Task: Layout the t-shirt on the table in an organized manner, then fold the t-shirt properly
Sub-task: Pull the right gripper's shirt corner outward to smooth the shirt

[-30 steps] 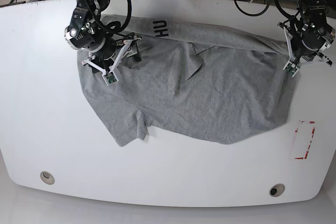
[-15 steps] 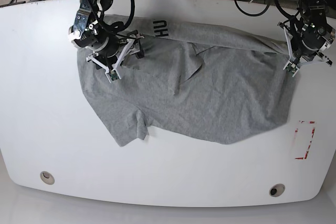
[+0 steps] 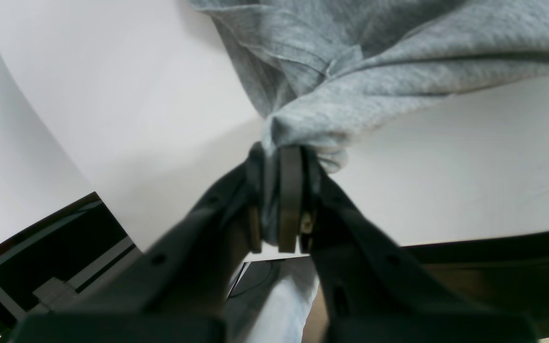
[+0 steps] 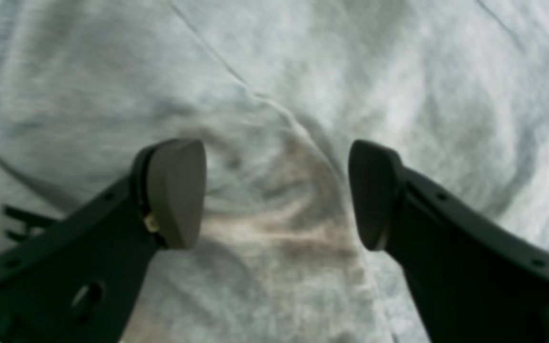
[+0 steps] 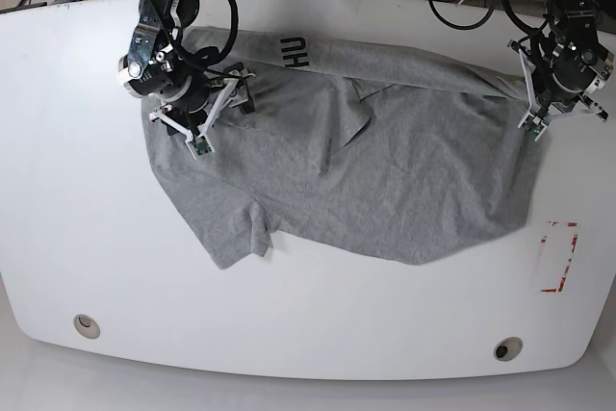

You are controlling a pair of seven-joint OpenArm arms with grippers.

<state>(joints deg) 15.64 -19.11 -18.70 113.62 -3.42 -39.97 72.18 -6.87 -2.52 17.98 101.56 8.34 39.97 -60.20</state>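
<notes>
One big white table [image 5: 87,238] fills the picture, and the grey t-shirt [image 5: 385,180] lies spread over its middle and far side. The shirt is not flat yet. It has folds and bumps, a flap is turned over near the middle, and black letters [image 5: 295,52] peek out along the far edge. One sleeve sticks out toward the near side of the table. A red tape rectangle [image 5: 558,255] sits near the table's edge, just past the shirt's corner. Next come the two arms. The left gripper [image 3: 277,200] is squeezed tight on a bunched corner of the shirt, and that corner is lifted a little off the table. The right gripper [image 4: 274,195] hangs just above the other end of the shirt with its jaws wide apart, and nothing is between them. I think the robot is at the laying-out step, not the folding step. The next move probably needs the right gripper to come down and pinch a bit of cloth at its end. Then both arms could pull away from each other to smooth the shirt out flat. The pull should be gentle, so the cloth does not slip out.
</notes>
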